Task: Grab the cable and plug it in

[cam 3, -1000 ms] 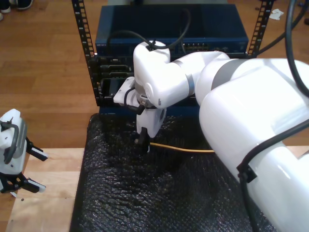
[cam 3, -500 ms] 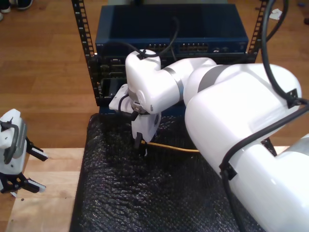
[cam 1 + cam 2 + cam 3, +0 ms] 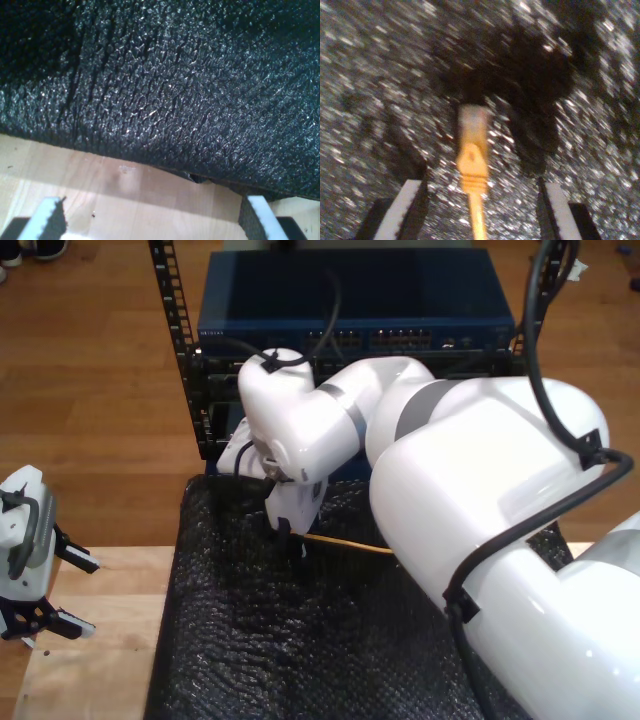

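One cable between open claw pads

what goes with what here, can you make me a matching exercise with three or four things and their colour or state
Things:
1. cable
2. mat
3. my first gripper
4. rack box

Colour or state:
a. dark blue
b. open over bare wood
c. yellow-orange with a clear plug
d. black and bumpy

Pairs: 1-c, 2-d, 3-b, 4-a
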